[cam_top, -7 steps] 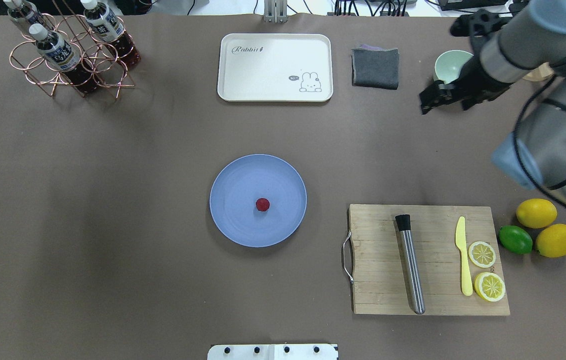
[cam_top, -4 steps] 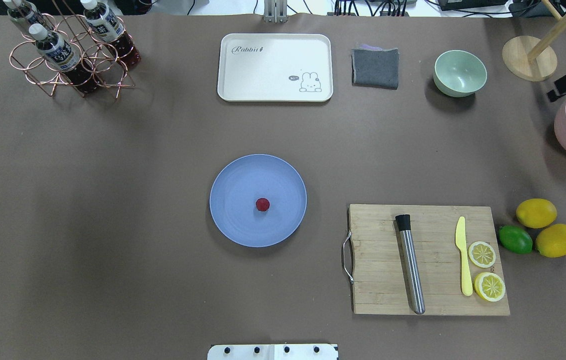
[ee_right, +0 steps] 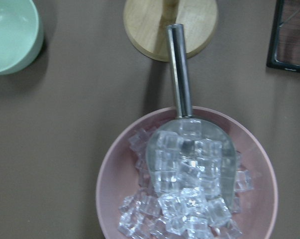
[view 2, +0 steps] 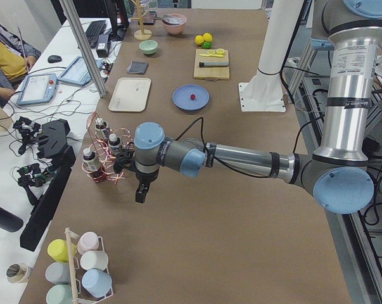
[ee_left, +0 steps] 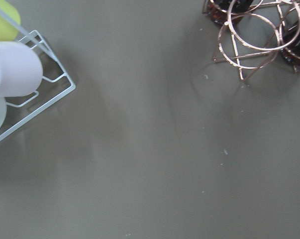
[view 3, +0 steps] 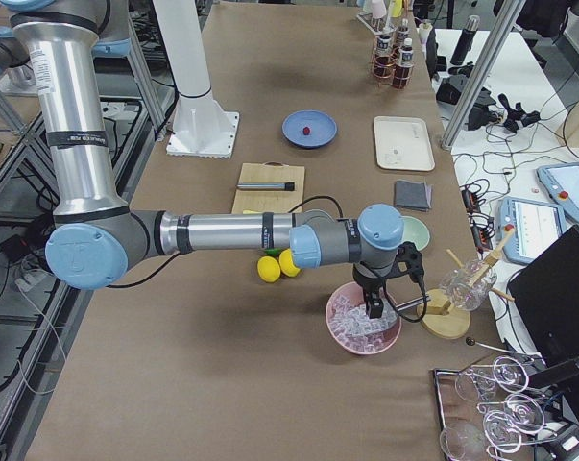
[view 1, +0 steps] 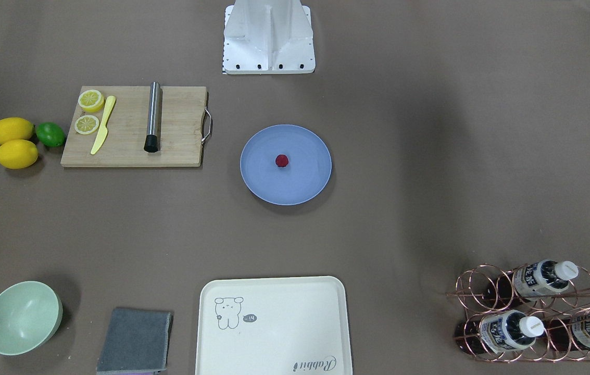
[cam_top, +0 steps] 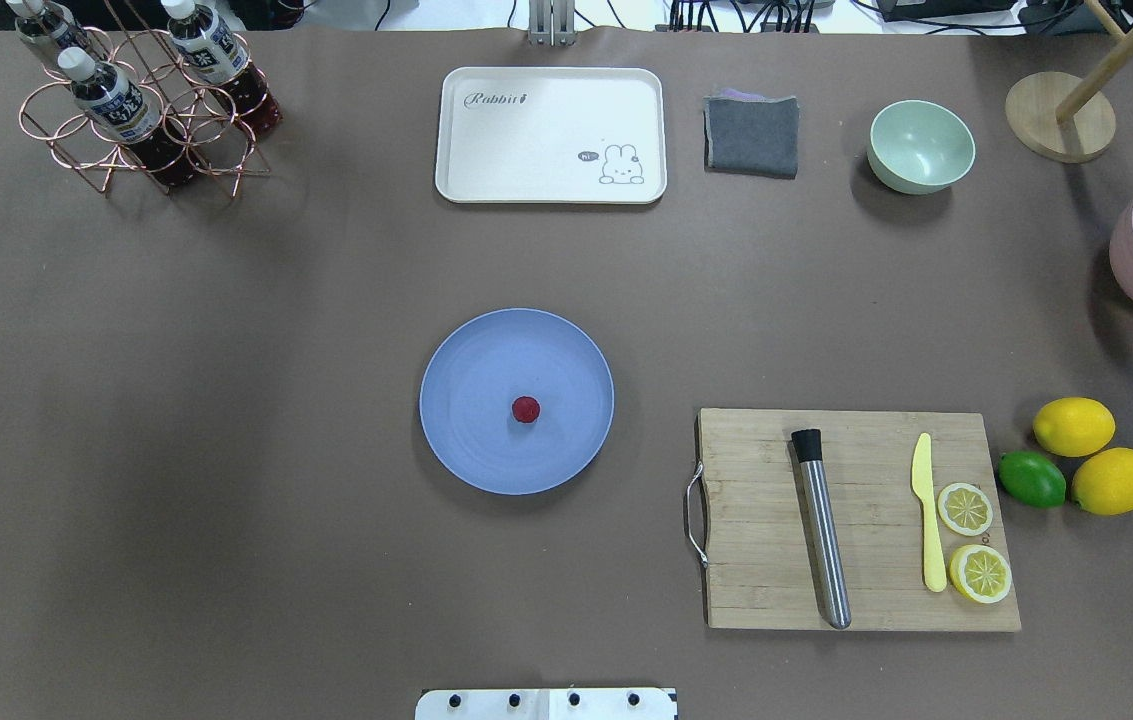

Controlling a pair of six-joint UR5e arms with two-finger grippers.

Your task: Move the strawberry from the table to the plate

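Strawberry (cam_top: 526, 408) lies near centre of plate (cam_top: 466, 440), plate on surface (cam_top: 226, 400). Left fingers (view 2: 139, 194) hang beside bottle rack (view 2: 105, 152); right fingers (view 3: 373, 307) over ice bowl (ee_right: 110, 184). Spread of both pairs: cannot tell.

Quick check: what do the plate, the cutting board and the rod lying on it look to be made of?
The plate: matte blue-grey, no glare, probably plastic or fibre composite. The cutting board: wood or bamboo, pale strips with grain. The rod: brushed steel by its grey sheen, black end perhaps rubber.
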